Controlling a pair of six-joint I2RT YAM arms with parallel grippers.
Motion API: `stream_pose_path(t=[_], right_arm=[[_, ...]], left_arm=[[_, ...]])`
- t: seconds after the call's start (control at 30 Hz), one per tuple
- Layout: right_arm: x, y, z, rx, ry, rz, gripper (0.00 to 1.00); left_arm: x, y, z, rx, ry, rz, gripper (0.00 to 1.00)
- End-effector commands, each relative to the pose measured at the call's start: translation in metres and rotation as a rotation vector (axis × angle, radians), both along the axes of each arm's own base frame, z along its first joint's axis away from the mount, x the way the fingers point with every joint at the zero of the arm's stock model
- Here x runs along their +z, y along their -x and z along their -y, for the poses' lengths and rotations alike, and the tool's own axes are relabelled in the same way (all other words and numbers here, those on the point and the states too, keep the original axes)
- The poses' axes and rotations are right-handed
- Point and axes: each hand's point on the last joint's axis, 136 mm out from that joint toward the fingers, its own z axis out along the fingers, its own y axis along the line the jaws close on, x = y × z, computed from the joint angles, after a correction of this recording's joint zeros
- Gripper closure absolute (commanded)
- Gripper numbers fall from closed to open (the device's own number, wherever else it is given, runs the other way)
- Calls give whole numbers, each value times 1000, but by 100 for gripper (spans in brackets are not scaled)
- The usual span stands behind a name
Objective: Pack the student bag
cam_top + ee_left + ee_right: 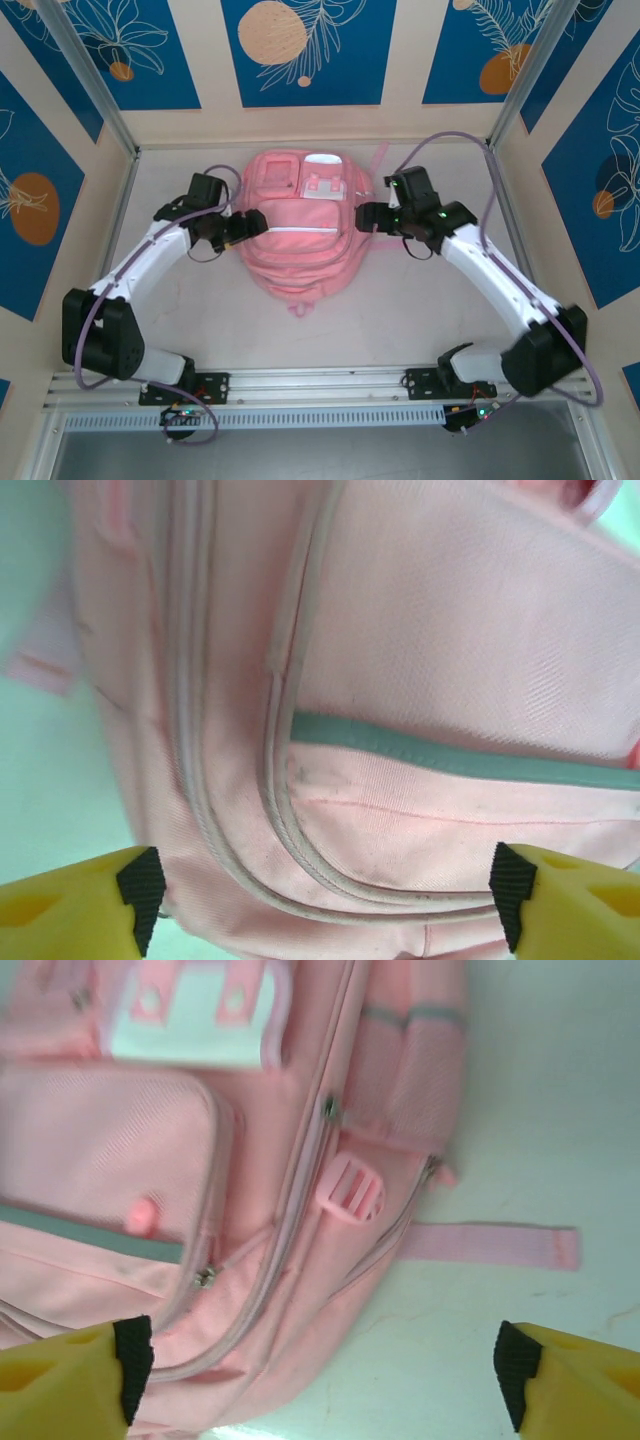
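The student bag point(300, 250) is a pink backpack lying flat in the middle of the table, front pockets up, with its white patch point(322, 190) at the far end. My left gripper point(245, 225) is at the bag's left side. Its jaws stand open, and in the left wrist view point(325, 900) pink fabric point(450, 630) and white zipper lines span the gap. My right gripper point(370, 215) is at the bag's right edge, also open point(323, 1375). It hangs over the bag's side seam point(100, 1140) and bare table. Neither holds anything.
A pink strap point(490, 1243) trails from the bag's right side onto the table, near a pink buckle point(350, 1188). Patterned walls and metal posts point(95, 90) close in the table on three sides. A metal rail point(320, 385) runs along the near edge.
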Motion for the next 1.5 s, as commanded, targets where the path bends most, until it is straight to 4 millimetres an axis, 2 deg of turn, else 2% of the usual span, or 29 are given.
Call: stream_pose_path(t=[0.0,0.13,0.27,0.43,0.6,0.7,0.87,0.97,1.27,1.33,1.47], right_arm=[[17,-6,41,-124,99,131,0],[29,-12,88,-272,141,211,1],[21,-20,126,-396,178,277,1],[-16,-30,160,-508,129,280,0],[-72,-34,186,-556,203,211,1],[-102,-35,187,-532,234,186,1],[-125,-44,174,-434,240,281,1],[-124,-51,163,-367,235,330,1],[-111,-64,140,-224,143,477,1],[-111,-65,137,-209,120,498,1],[-120,-69,133,-189,106,505,1]], left_arm=[[36,-11,-49,139,-181,148,3],[59,-18,-95,280,-327,276,0],[63,-21,-138,364,-512,365,0],[41,-19,-165,416,-682,446,0],[14,-10,-182,457,-756,499,0],[-2,-13,-182,408,-791,545,0],[-35,-14,-190,385,-749,550,0],[-45,-15,-180,340,-693,620,0],[-48,-29,-154,244,-564,750,0],[-47,-33,-153,241,-561,781,0],[-58,-43,-154,243,-574,769,0]])
